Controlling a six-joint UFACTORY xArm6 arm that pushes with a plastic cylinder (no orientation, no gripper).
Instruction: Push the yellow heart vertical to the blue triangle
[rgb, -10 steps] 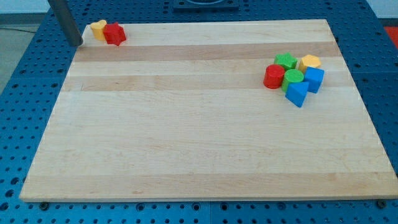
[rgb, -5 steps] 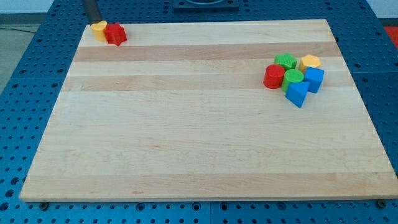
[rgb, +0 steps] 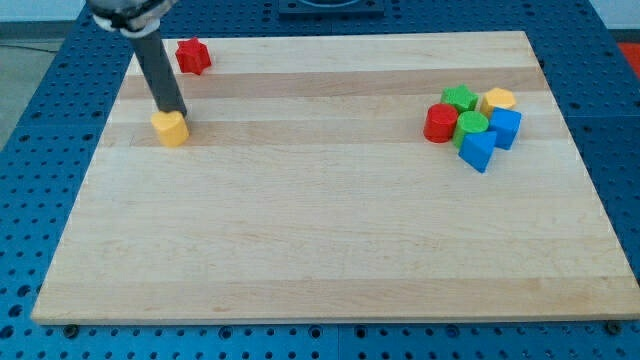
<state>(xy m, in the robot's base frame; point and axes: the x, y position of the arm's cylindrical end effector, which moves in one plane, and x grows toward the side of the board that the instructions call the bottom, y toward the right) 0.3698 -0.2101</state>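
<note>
Yellow heart sits at tabletop left, upper part, my tip touching its top edge. No pincer on this rod, no readable writing. Red block near top-left corner. Blue triangle far right, clustered with blue cube, green, green, red, yellow.

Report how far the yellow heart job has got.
Done: the yellow heart is off the red block and further down the board. In hand: my tip sits against its top edge. Left: the heart is at the view's left, far from the blue triangle at the right.
</note>
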